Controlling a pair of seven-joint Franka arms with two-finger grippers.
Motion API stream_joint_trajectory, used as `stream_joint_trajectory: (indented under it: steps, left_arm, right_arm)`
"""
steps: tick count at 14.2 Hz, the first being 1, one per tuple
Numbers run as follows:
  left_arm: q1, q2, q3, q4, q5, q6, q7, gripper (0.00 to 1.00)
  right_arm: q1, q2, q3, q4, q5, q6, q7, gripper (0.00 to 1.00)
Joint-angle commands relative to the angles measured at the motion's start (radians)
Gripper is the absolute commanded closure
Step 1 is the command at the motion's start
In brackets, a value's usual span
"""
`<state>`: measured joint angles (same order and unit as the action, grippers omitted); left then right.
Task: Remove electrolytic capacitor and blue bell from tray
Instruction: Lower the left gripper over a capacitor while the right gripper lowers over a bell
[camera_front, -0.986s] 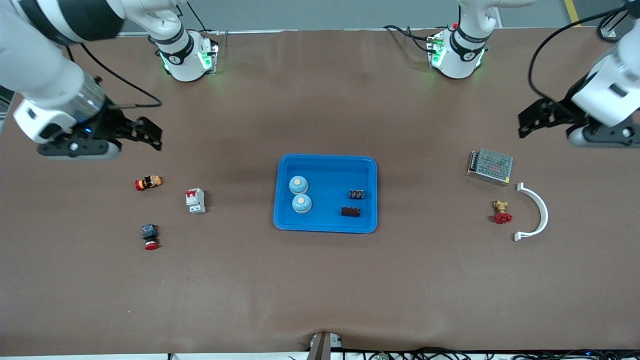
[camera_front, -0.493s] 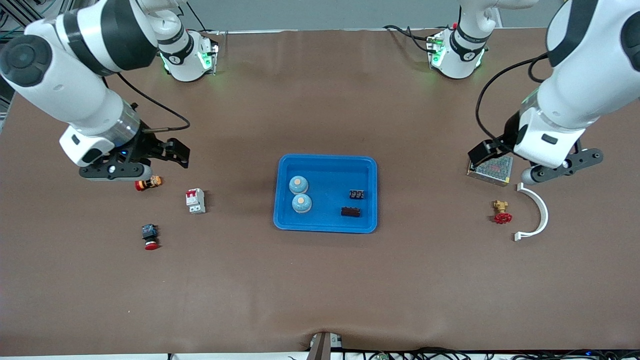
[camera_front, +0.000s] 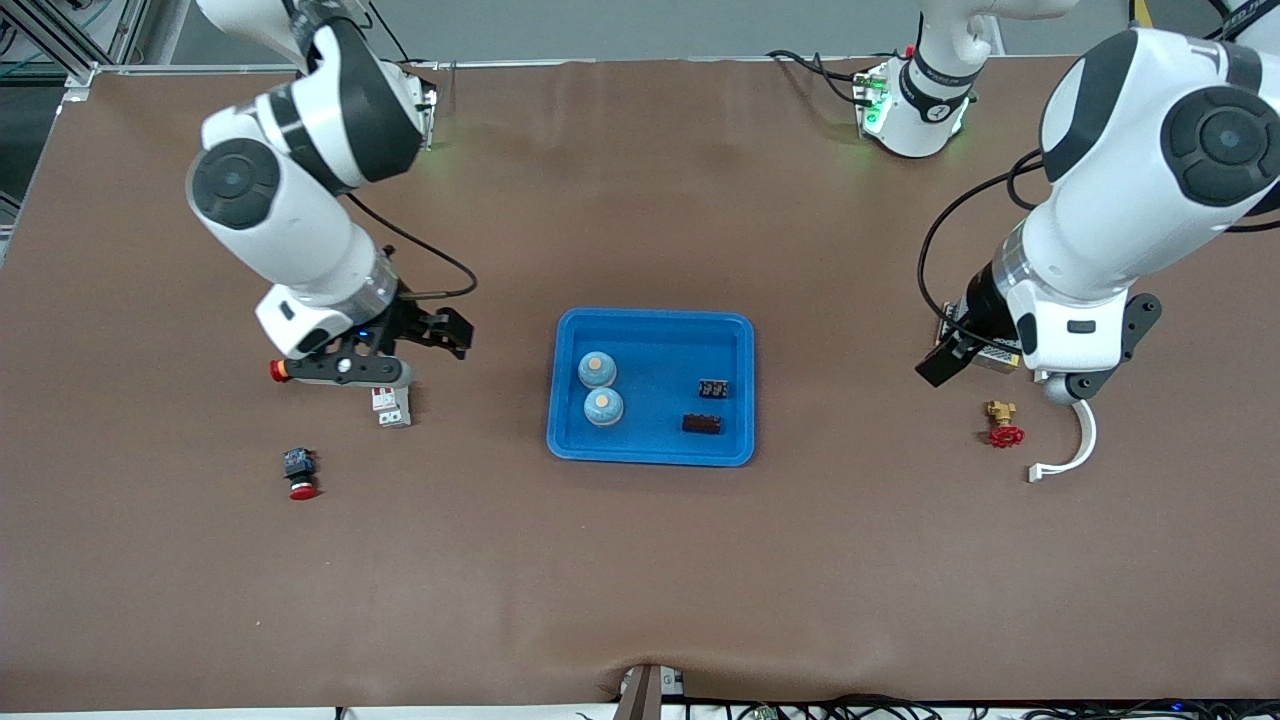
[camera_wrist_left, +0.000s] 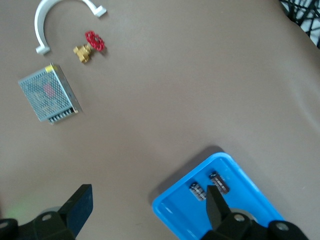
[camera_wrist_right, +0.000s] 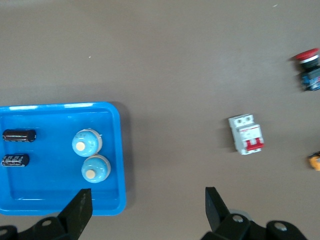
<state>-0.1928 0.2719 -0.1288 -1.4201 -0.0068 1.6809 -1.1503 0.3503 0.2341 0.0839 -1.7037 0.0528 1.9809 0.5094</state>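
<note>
A blue tray (camera_front: 650, 317) sits mid-table. Inside it are two light-blue bells (camera_front: 597, 369) (camera_front: 603, 406) and two dark capacitors (camera_front: 712, 388) (camera_front: 702, 424). My right gripper (camera_front: 452, 333) hangs open and holds nothing, over the table between the circuit breaker and the tray. The right wrist view shows the bells (camera_wrist_right: 87, 142) (camera_wrist_right: 95, 169), the capacitors (camera_wrist_right: 19, 135) (camera_wrist_right: 15, 160) and the tray (camera_wrist_right: 120, 150). My left gripper (camera_front: 940, 358) is open with nothing in it, over the table between the tray and the power supply. The left wrist view shows the tray (camera_wrist_left: 165, 210) and capacitors (camera_wrist_left: 197, 191) (camera_wrist_left: 219, 182).
Toward the right arm's end lie a white-and-red circuit breaker (camera_front: 391, 405) and a red push button (camera_front: 299, 473); another button (camera_front: 277, 370) is mostly hidden under the arm. Toward the left arm's end are a mesh power supply (camera_wrist_left: 49, 93), a red-handled valve (camera_front: 1003, 425) and a white arc (camera_front: 1070, 450).
Both arms have swung in from the table's ends toward the tray. Both grippers stayed open with nothing held. The things on the table have not moved.
</note>
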Motion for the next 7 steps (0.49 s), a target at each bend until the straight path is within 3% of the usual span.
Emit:
stream_joint_trajectory:
  steps: [1,7]
  left_arm:
    - [-0.022,0.032,-0.002,0.006,-0.019,0.04,-0.121,0.0]
    - [-0.092,0.081,0.0,-0.037,-0.029,0.177,-0.417,0.0]
  right_arm:
    - [0.041,0.05,-0.007,0.021,0.004,0.024,0.05,0.0]
    - [0.137,0.143,-0.007,0.024,-0.004,0.099,0.127,0.0]
